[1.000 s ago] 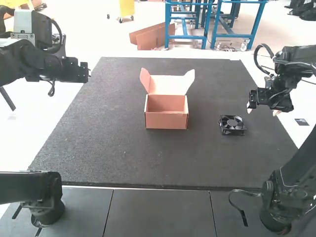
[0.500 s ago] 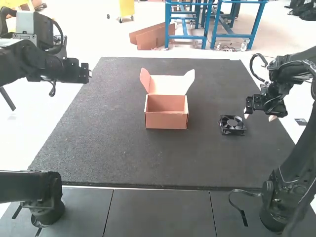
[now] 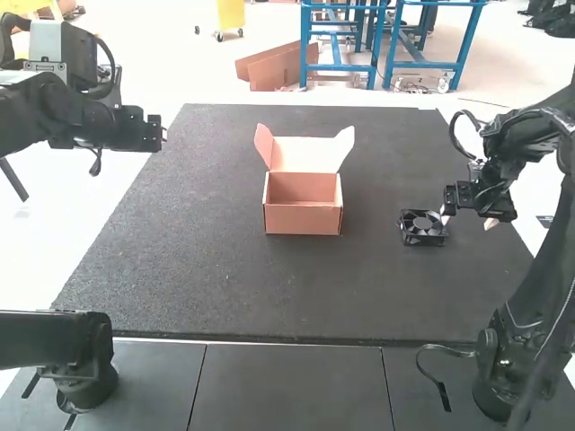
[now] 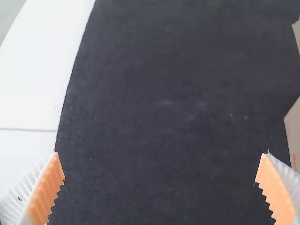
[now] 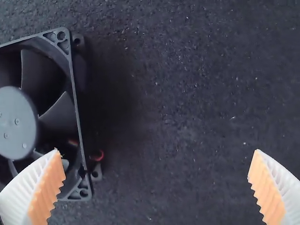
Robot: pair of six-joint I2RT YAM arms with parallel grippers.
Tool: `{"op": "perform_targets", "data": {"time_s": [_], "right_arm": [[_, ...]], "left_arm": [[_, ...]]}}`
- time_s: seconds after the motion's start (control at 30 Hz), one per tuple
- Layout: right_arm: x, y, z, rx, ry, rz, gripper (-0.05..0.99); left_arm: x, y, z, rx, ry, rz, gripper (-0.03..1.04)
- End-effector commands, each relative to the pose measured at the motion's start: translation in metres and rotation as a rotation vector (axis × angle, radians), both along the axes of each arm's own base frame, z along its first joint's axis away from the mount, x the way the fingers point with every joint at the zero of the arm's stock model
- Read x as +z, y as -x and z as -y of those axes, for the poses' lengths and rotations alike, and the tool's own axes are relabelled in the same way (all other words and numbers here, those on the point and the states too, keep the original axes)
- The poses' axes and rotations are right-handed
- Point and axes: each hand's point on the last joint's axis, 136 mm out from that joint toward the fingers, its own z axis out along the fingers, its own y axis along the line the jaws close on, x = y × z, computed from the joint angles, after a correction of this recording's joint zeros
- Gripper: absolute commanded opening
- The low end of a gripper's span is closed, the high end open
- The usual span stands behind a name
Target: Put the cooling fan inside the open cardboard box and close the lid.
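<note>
**Q:** Where is the cooling fan (image 3: pixel 423 226)?

**A:** It lies flat on the black mat (image 3: pixel 198 251) covering the counter, hub facing up. It sits to the right of the cardboard box (image 3: pixel 303 205) with a strip of bare mat between them. The box stands at the middle of the mat with its lid (image 3: pixel 305 148) raised at the back, and the fan is not yet inside.

**Q:** Which arm is nearer?

**A:** The right one, plainly. The right tool (image 3: pixel 467 218) hangs low just beside the fan on the side away from the box. The left tool (image 4: pixel 159 187) is up by the mat's far left corner, well apart from both fan and box.

**Q:** What are the tools holding?

**A:** Nothing. Both are spread wide, and their orange pads have only mat between them.

**Q:** How does the fan lie from the right tool?

**A:** Off-centre. In the right wrist view one fingertip (image 5: pixel 40 192) overlaps the fan's near corner, while the other hangs over bare mat well clear of it. The fan is square, so it has no long axis to line up with. The coming move seems to need a shift toward the box side until the frame sits between the pads. Otherwise the fingers would likely close on one edge alone.
</note>
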Motion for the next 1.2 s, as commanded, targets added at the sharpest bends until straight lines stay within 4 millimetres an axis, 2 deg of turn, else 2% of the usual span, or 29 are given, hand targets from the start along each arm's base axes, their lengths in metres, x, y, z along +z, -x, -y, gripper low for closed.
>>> {"op": "perform_targets", "data": {"time_s": [0.0,0.33,0.53,1.17], "right_arm": [[0.006,-0.016,0.000,0.004,0.005,0.028,0.90],[0.001,-0.030,-0.009,0.021,-0.016,0.026,0.90],[-0.003,-0.031,-0.020,0.039,-0.027,0.012,0.90],[-0.010,-0.026,-0.015,0.023,-0.018,-0.019,0.90]], "left_arm": [[0.016,-0.004,-0.001,0.011,0.017,0.036,0.97],[0.016,-0.004,-0.001,0.016,0.024,0.036,0.97],[0.016,-0.004,-0.001,0.016,0.024,0.036,0.97],[0.016,-0.005,-0.001,0.017,0.024,0.036,0.97]]}}
